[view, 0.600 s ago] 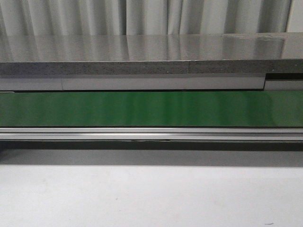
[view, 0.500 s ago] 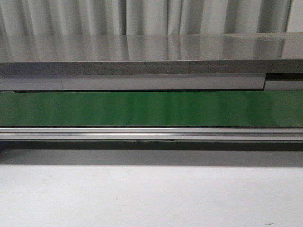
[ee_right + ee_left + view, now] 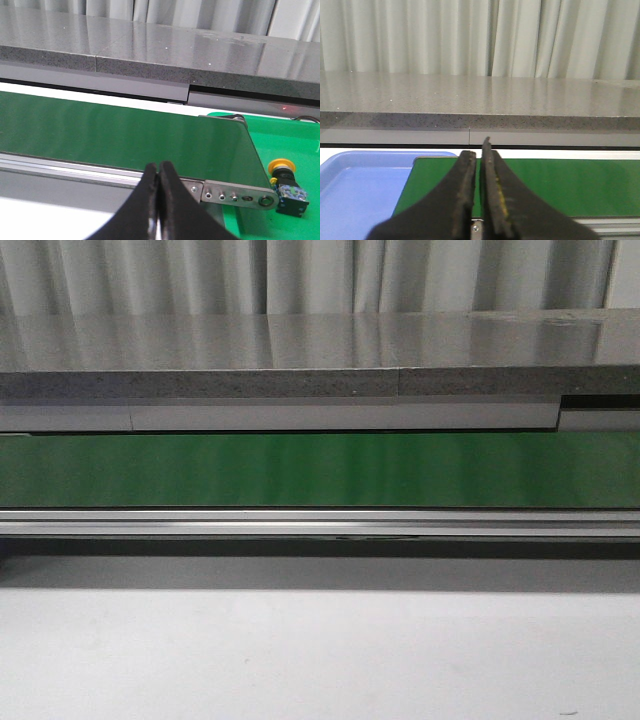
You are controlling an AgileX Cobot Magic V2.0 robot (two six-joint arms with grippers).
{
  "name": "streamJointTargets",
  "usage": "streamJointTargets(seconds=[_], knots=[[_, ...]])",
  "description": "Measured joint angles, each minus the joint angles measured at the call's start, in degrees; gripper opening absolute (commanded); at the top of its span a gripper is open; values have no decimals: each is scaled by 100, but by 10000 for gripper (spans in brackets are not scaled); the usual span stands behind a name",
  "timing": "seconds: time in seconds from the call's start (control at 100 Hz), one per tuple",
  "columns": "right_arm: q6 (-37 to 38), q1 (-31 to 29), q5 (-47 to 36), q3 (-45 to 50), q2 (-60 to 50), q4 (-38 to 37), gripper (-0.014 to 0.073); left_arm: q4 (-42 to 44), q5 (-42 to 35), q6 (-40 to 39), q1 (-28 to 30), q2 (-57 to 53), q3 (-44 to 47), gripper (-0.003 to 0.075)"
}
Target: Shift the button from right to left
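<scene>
The left gripper [image 3: 480, 192] has its black rubbery fingers almost pressed together, holding nothing. The right gripper [image 3: 158, 200] has its fingers pressed together too. Past them runs a smooth, flat green belt [image 3: 320, 470] with a shiny metal rail [image 3: 320, 523]. The button [image 3: 286, 186], with a round yellow cap on a black boxy body, lies in a green tray [image 3: 300, 150] beside the belt's end. A blue tray [image 3: 360, 185] sits at the other end. The front view looks the same as before.
</scene>
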Motion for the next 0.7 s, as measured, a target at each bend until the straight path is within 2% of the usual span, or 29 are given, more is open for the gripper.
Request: streamJointTargets(seconds=[0.17,0.4,0.51,0.7], knots=[[0,0,-34,0,0,0,-68,0,0,0,0,0,0,5],[0,0,-481,0,0,0,-68,0,0,0,0,0,0,5],[0,0,-122,-230,0,170,-68,0,0,0,0,0,0,5],[0,0,917,-1274,163,394,-68,0,0,0,0,0,0,5]])
